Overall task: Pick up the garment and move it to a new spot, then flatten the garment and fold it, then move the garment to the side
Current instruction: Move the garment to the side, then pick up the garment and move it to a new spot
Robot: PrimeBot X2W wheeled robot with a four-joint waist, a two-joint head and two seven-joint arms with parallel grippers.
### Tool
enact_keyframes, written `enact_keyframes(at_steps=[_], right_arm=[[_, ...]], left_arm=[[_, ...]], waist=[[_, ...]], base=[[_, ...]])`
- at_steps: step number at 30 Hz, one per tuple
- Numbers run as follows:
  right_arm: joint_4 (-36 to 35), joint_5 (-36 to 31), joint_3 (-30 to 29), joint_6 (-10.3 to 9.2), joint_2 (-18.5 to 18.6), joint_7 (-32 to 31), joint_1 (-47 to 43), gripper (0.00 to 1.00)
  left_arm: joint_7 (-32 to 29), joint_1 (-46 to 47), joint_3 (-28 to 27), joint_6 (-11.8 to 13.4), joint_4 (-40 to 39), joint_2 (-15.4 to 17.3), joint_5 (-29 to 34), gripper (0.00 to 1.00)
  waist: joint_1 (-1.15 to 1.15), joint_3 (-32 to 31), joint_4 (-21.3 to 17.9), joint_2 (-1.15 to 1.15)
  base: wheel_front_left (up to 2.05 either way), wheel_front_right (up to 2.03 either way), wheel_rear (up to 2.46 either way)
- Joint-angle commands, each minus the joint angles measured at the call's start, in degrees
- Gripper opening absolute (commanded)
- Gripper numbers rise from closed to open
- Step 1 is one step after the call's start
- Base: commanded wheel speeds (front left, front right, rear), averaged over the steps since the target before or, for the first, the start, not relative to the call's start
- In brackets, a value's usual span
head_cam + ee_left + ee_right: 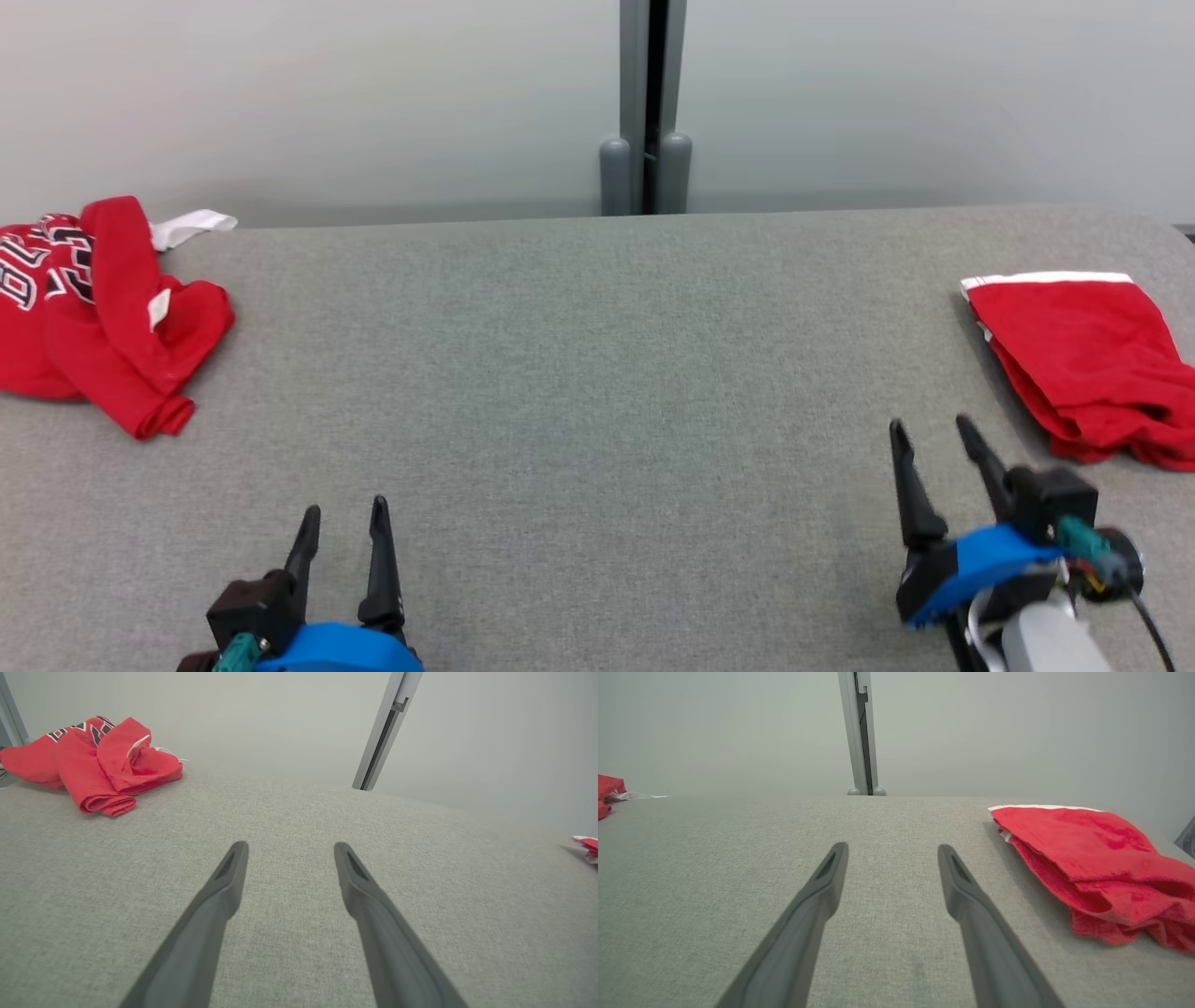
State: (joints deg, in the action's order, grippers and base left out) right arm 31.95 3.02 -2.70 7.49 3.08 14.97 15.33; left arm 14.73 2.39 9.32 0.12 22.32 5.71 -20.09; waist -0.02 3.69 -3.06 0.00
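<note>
A crumpled red garment [98, 303] with black and white lettering lies bunched at the table's far left edge; the left wrist view has it at the upper left [96, 765]. A folded red garment [1088, 364] with a white band rests at the right edge, to the right in the right wrist view [1092, 868]. My left gripper [344, 509] stands open near the front left, nothing between its fingers [224, 891]. My right gripper [929, 425] is open at the front right, just left of the folded garment, its fingers [959, 891] empty.
The grey fabric-covered table [597, 392] stretches wide between the two garments. A pale wall with a grey vertical post [646, 103] stands behind its far edge. A scrap of white cloth [191, 224] pokes out behind the crumpled garment.
</note>
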Motion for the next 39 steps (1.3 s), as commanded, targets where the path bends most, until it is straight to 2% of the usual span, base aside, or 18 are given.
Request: enact_keyframes(at_steps=[1, 6, 13, 31, 36, 39], right_arm=[[-1.66, 0.89, 0.55, 0.0, -0.26, 0.26, -1.9, 1.0], [-7.52, 2.33, 2.8, 0.0, -0.18, 0.27, -9.27, 1.0], [-11.56, 4.49, 5.33, 0.0, -0.17, 0.24, -13.04, 1.0], [-12.51, 4.7, 5.08, 0.0, -0.18, -0.88, -14.73, 1.0], [-12.45, 4.74, 4.7, 0.0, -0.19, -1.05, -14.83, 1.0], [-12.29, 4.17, 4.38, 0.0, -0.18, -1.18, -14.99, 1.0]], left_arm=[[0.17, -0.59, 0.06, -0.21, 0.15, 0.07, 0.05, 1.0], [0.37, -2.16, 0.43, -0.11, 0.82, -0.51, -0.36, 1.0], [0.46, -2.77, 0.72, 0.11, 0.45, -0.73, -0.21, 1.0], [0.51, -3.67, 1.16, 0.45, -0.67, -0.52, -0.23, 1.0], [0.51, -3.14, 1.45, 0.44, -0.58, -0.49, -0.35, 1.0], [0.52, -2.31, 1.61, 0.53, -0.52, -0.61, -0.32, 1.0]], waist=[[0.02, -0.33, 0.21, 0.0], [0.02, -2.26, 0.79, 0.0], [0.02, -3.93, 0.7, 0.0], [0.02, -4.83, 0.97, 0.0], [0.02, -4.99, 1.84, 0.0], [0.02, -5.25, 3.64, 0.0]], base=[[0.0, 0.0, 0.0], [0.0, 0.0, 0.0], [0.0, 0.0, 0.0], [0.0, 0.0, 0.0], [0.0, 0.0, 0.0], [0.0, 0.0, 0.0]])
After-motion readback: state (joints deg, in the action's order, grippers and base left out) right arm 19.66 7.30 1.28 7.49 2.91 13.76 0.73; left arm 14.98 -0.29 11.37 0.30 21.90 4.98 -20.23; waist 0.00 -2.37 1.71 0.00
